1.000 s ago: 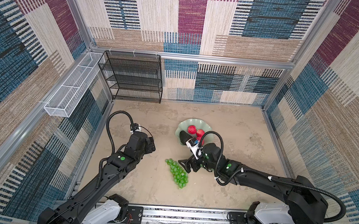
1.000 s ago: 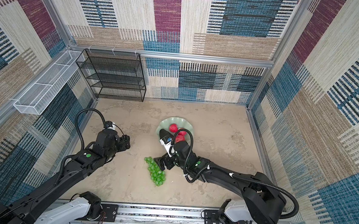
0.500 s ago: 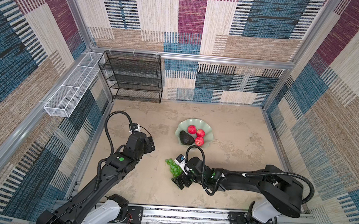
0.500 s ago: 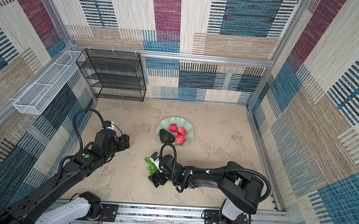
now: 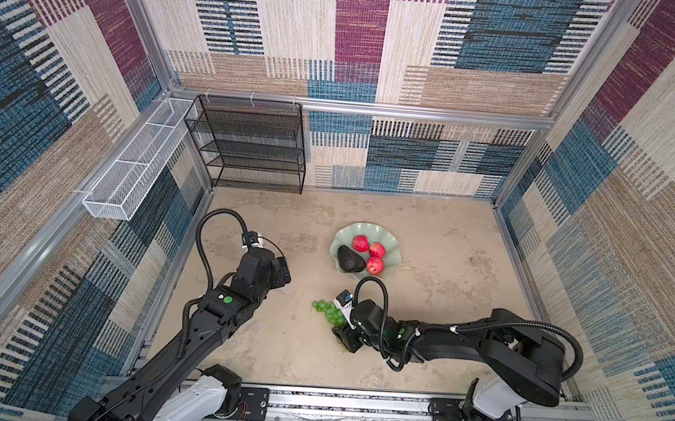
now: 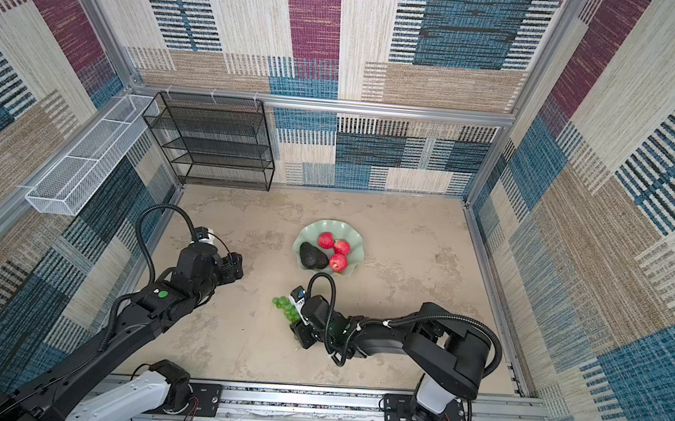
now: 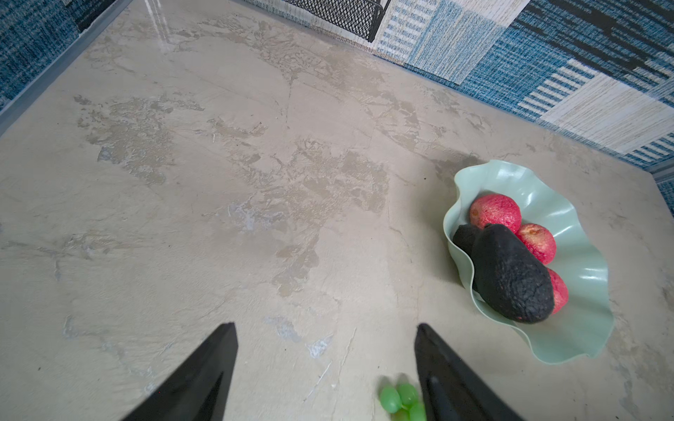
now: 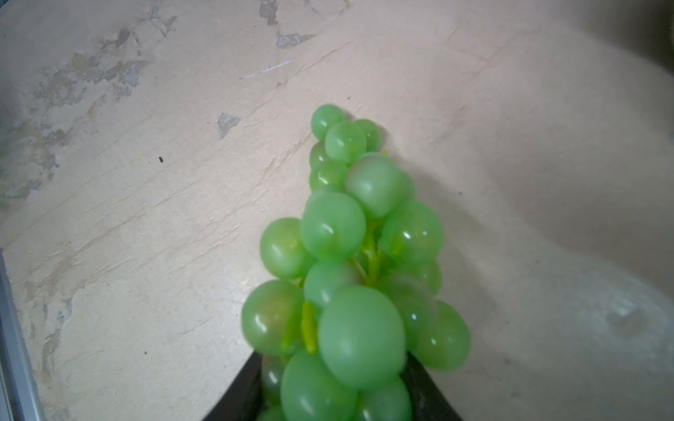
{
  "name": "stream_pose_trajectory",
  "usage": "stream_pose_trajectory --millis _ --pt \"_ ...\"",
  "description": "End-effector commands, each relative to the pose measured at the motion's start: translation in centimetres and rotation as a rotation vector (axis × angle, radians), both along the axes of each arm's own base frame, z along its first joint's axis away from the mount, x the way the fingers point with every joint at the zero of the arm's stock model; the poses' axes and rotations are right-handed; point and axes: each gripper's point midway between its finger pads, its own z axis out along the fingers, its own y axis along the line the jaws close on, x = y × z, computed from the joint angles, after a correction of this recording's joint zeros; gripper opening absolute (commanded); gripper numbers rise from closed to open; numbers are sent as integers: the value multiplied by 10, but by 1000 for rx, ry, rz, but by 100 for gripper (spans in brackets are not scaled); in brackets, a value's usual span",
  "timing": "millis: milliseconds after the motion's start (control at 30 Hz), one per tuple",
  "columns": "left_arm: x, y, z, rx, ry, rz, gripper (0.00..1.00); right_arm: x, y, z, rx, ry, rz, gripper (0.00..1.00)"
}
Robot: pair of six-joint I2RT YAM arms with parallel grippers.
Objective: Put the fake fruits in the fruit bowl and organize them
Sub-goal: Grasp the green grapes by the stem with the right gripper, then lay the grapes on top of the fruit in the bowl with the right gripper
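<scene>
**Bowl part filled; grapes outstanding.**
Left gripper [image 7: 324, 324] hangs over the bare counter [image 5: 447, 271], fingers apart and empty. Grapes [image 5: 329, 311] are at the counter, near the bowl but outside it, with the right gripper [image 8: 333, 379] fingers clamped on one end. Bowl [image 5: 390, 249] holds 3 red apples [image 5: 377, 249] and 1 avocado [image 5: 350, 259]; a 2nd avocado behind it is uncertain. Judged remaining: grapes into bowl.

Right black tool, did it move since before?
Yes. The right tool backed away from the pale mint-green wavy bowl and closed on the glossy green grape bunch.
</scene>
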Motion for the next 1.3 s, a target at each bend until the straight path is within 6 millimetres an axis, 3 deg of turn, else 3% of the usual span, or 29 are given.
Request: stream_pose_trajectory --millis 0,67,200,333,500,667,800,900,1100,1267 --pt "2 -1 2 -4 -15 -4 80 1 -21 4 -3 15 -97 41" --pt "3 -3 2 -13 -17 -9 80 1 -30 18 30 6 -143 40" --pt "7 -14 3 -51 -29 -55 80 7 -50 67 132 -59 -243 40" --pt "11 -53 17 -137 -82 -259 80 24 -72 126 266 -134 -325 40" --pt "-1 -110 51 -287 -181 -589 80 70 -107 194 382 -294 -401 41" --pt "-10 -126 65 -334 -213 -697 80 123 -114 228 372 -420 -411 41" --pt "-11 -121 61 -301 -196 -680 81 162 -102 227 333 -452 -381 41" --pt "-12 -115 58 -274 -194 -655 81 187 -94 214 315 -438 -371 41" --pt "-14 -106 61 -233 -213 -628 81 220 -83 154 249 -355 -370 44" --pt "-14 -89 58 -173 -215 -552 82 228 -79 118 229 -290 -372 50"
